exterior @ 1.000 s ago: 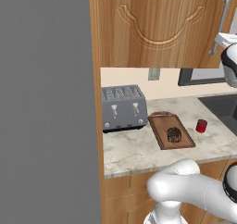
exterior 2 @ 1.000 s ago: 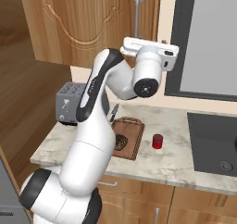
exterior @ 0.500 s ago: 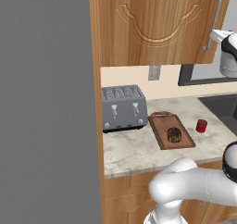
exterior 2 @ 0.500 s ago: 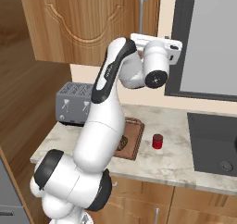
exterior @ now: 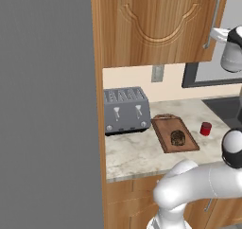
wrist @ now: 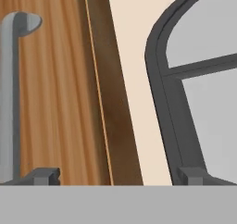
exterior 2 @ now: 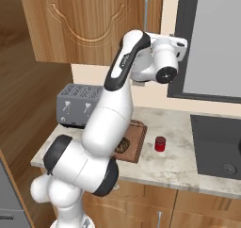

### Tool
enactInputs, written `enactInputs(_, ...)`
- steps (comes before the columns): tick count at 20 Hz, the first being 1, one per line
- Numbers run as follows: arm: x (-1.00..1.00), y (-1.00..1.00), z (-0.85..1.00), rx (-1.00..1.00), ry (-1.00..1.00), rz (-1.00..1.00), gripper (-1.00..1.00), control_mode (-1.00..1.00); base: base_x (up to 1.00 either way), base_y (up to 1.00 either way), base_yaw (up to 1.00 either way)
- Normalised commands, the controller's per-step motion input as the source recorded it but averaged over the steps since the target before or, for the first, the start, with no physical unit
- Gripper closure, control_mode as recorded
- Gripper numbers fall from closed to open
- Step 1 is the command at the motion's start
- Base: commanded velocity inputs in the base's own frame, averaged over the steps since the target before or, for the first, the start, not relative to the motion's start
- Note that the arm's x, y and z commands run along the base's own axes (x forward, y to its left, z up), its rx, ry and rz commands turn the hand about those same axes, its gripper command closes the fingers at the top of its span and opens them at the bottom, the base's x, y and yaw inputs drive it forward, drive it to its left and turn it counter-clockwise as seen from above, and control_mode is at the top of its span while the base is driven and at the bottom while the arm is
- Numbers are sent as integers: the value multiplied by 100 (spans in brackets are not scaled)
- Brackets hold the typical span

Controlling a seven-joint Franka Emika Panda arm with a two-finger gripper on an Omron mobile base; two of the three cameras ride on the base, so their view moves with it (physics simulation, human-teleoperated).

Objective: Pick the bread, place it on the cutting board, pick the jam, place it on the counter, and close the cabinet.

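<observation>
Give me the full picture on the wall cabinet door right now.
The light brown wooden wall cabinet door looks shut, flat to the front above the beige marbled counter. It has vertical grain, a carved arched groove and a long grey bar handle along its right edge. In the hand view the handle sits left of the open gripper, nothing touching it.
</observation>
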Motion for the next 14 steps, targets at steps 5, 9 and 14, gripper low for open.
enactInputs(5,37,0,-10,0,0,6,-100,-100,0,0,0)
enactInputs(9,32,0,-7,0,0,6,-100,-100,0,0,0)
enactInputs(14,23,0,-2,0,0,4,-100,-100,0,0,0)
